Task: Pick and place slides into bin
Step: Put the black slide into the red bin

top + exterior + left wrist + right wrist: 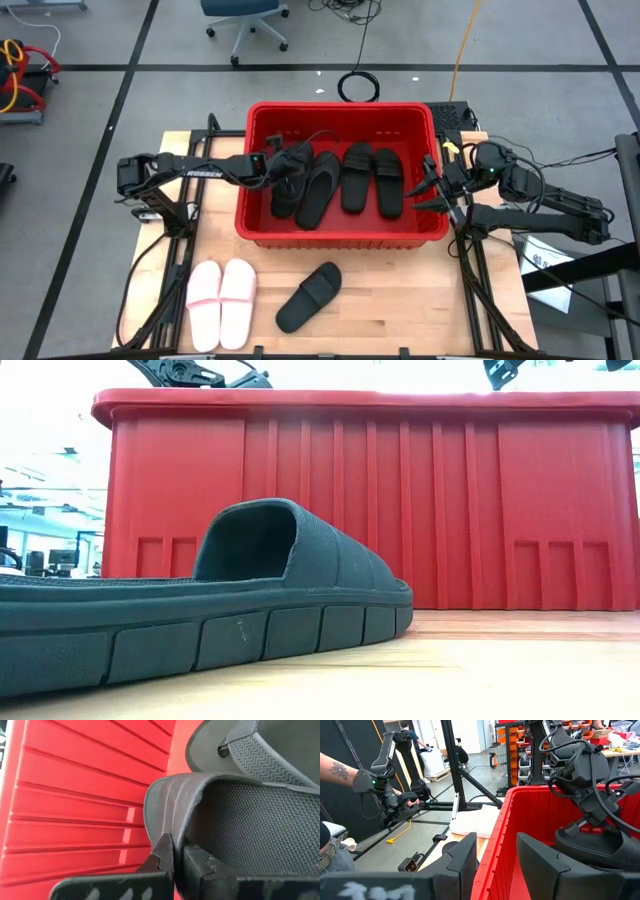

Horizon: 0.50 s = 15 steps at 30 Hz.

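blk slide (235, 815) strap pinched in L pincer (172, 857) | inside bin (340, 232) | R pincer (432, 190) spread at rim

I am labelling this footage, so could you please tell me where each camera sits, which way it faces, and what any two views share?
High view: overhead, facing straight down on the table, red bin and both arms.
Low view: at tabletop height, facing level past a black slide to the bin wall; arm parts show at top.
Left wrist view: on the left arm inside the bin, its tool shut on a black slide's strap.
Right wrist view: on the right arm at the bin's rim, its tool open.
Shared: high and right wrist views both show the left arm in the bin.
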Tool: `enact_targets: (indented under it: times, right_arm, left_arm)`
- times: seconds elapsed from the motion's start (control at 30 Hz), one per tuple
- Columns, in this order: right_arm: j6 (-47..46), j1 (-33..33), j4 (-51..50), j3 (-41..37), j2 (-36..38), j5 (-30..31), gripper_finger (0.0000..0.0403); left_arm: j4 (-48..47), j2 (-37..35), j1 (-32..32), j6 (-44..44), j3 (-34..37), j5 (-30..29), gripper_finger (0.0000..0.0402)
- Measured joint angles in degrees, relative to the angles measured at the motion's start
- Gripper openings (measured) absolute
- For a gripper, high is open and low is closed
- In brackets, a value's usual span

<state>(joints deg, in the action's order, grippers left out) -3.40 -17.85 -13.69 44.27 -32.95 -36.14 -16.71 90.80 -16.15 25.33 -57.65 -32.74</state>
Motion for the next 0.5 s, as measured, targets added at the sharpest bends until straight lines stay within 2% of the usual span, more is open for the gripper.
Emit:
enact_targets:
  times: [0.33,0.5]
  right_arm:
    - [0.0,0.0,0.0,0.0,0.0,0.0,0.013]
    - [0.0,0.0,0.0,0.0,0.0,0.0,0.013]
  left_arm:
    - [-0.1,0.0,-1.2,-2.1,0.0,1.4,0.0006]
    - [-0.2,0.0,-1.2,-2.1,-0.1,1.6,0.0031]
